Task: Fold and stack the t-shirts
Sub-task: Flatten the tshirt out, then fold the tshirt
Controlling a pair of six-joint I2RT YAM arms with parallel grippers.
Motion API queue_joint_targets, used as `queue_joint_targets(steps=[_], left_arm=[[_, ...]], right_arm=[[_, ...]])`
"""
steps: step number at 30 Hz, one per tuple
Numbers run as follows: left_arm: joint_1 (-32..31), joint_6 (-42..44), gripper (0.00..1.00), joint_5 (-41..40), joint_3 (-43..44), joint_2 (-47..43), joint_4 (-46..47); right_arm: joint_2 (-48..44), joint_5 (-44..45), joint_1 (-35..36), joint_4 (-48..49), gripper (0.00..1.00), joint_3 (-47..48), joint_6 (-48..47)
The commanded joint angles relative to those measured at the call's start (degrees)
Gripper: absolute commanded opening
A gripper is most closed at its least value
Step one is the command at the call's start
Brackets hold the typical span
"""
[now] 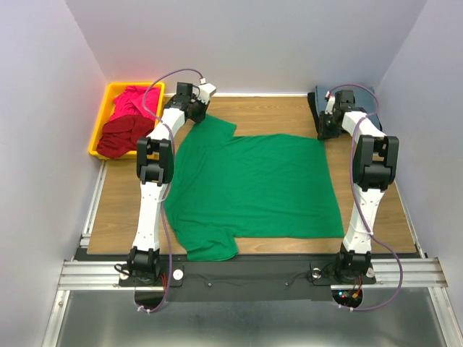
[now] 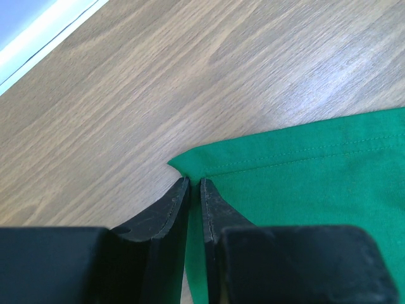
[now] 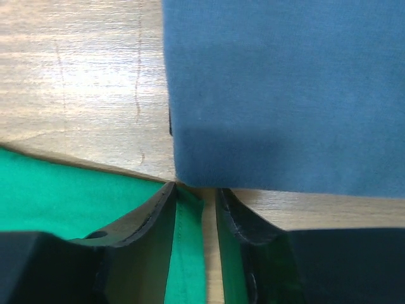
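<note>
I am reaching both arms out over a wooden table [image 1: 123, 206] where a bright green t-shirt [image 1: 253, 188] is lying spread flat across the middle, its sleeves pointing to the far left and near left and its body running to the right. My left gripper [image 2: 195, 183] is resting at the far left sleeve, and its two black fingers are pressing almost together on the hemmed corner of the green cloth, with a thin strip of green showing in the narrow slit between them and the tip of the corner poking out just past them onto bare wood. My right gripper [image 3: 196, 189] is sitting at the far right corner of the same shirt, and its fingers are standing apart, with a green edge and a sliver of wood showing in the gap between them; they are not squeezing the cloth. Just beyond those fingers a folded blue-grey t-shirt [image 3: 285, 95] is lying flat in the far right corner of the table, its near edge close to the green shirt's corner. At the far left, a yellow bin [image 1: 101, 124] is sitting on the table, and it is holding a crumpled pink t-shirt [image 1: 134, 97] toward its far end and a bunched dark red t-shirt [image 1: 116, 139] toward its near end.
</note>
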Motion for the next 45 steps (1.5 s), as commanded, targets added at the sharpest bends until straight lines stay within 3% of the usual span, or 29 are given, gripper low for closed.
queue_joint_targets(steps=[1, 3, 6, 15, 32, 45], left_arm=[[0.1, 0.7, 0.23, -0.2, 2.8, 0.0, 0.3], [0.1, 1.0, 0.20, 0.2, 2.5, -0.3, 0.2], [0.0, 1.1, 0.02, 0.8, 2.5, -1.1, 0.4], [0.3, 0.4, 0.00, 4.5, -1.2, -9.3, 2.1], [1.3, 4.8, 0.00, 9.1, -13.2, -24.3, -0.9], [2.1, 11.3, 0.00, 12.9, -39.1, -42.8, 0.8]], right_arm=[[-0.5, -2.3, -0.2, 2.6, 0.29, -0.7, 0.2], [-0.9, -2.9, -0.2, 2.6, 0.18, -1.3, -0.2], [-1.1, -4.1, -0.2, 2.6, 0.01, -1.5, -0.4], [-4.4, -6.8, -0.2, 2.7, 0.00, 0.9, -2.2], [-12.3, -8.5, -0.3, 2.7, 0.01, -2.9, -5.8], [-20.9, -7.6, -0.9, 2.5, 0.01, -13.8, -11.3]])
